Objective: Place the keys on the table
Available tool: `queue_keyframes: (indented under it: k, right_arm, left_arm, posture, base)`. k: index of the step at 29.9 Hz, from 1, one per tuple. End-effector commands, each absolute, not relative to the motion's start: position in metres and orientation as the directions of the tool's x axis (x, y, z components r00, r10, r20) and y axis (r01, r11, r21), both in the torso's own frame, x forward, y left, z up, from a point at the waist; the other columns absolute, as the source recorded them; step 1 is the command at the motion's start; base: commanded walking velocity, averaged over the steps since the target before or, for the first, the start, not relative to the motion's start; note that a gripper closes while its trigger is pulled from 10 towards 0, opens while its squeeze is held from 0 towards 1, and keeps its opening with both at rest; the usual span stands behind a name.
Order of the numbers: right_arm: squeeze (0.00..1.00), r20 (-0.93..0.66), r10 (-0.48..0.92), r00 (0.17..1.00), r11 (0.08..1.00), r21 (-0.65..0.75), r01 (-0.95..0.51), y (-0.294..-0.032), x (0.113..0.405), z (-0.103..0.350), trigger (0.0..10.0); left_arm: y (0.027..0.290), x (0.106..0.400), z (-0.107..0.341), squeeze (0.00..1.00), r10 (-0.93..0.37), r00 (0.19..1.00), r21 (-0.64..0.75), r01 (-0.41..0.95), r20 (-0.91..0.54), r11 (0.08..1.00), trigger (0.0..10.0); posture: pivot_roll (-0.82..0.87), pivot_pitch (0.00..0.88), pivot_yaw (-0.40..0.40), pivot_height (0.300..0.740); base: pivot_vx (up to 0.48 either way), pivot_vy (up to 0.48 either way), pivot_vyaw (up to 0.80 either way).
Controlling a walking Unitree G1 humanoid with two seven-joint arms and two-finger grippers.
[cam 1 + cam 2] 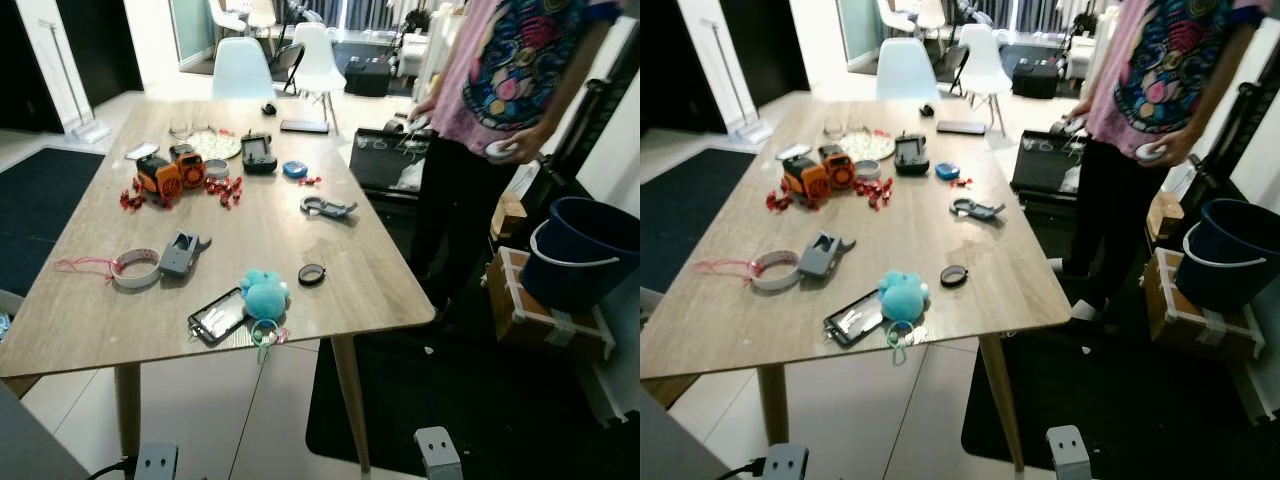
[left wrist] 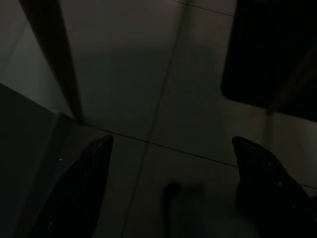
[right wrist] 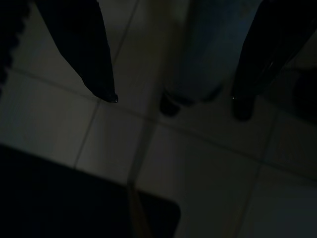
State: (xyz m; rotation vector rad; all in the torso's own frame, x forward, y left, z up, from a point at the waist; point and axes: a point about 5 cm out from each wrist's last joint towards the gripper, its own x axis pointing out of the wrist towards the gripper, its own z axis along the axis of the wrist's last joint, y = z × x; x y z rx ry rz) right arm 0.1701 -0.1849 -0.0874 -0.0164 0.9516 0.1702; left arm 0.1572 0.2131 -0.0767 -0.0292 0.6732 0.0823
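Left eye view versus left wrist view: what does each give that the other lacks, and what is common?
Left eye view: the wooden table, the keys with a blue plush lying at its near edge, and a person standing on the robot's right. Left wrist view: the left claw, fingers spread, hanging low in shade. Common to both: the pale tiled floor.

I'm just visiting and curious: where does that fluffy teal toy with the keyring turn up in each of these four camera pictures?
Left eye view: the teal plush keychain lies at the table's near edge, right of the black phone.
Right eye view: the same toy, again at the near edge beside the phone.
Left wrist view: dim floor tiles, not the toy.
Right wrist view: dim floor tiles, not the toy.
Shared landmark: the small black ring, just right of the toy.
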Motion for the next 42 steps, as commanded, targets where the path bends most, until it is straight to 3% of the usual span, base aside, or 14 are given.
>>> queue_keyframes:
  k: [1,29,42]
  right_arm:
    - [0.0,-0.817,0.147,0.557,0.984,0.065,-0.164,-0.182,0.168,-0.089,10.0]
    - [0.0,-0.808,0.174,0.563,0.975,0.059,-0.216,-0.178,0.169,-0.088,10.0]
    - [0.0,-0.78,0.229,0.582,0.955,0.064,-0.29,-0.169,0.175,-0.085,10.0]
  left_arm:
    - [0.212,0.153,-0.078,0.0,0.07,0.777,-0.003,-0.093,-0.626,0.996,10.0]
    - [0.213,0.152,-0.076,0.0,0.066,0.8,0.0,-0.083,-0.597,0.997,10.0]
    - [0.214,0.152,-0.077,0.0,0.095,0.784,-0.028,-0.142,-0.614,0.99,10.0]
  posture:
    - [0.1,0.024,-0.072,0.74]
    - [0.11,0.012,-0.078,0.74]
    - [0.11,0.016,-0.077,0.74]
  base:
    - [-0.315,0.0,0.0]
    - [-0.011,0.0,0.0]
    - [0.0,0.0,0.76]
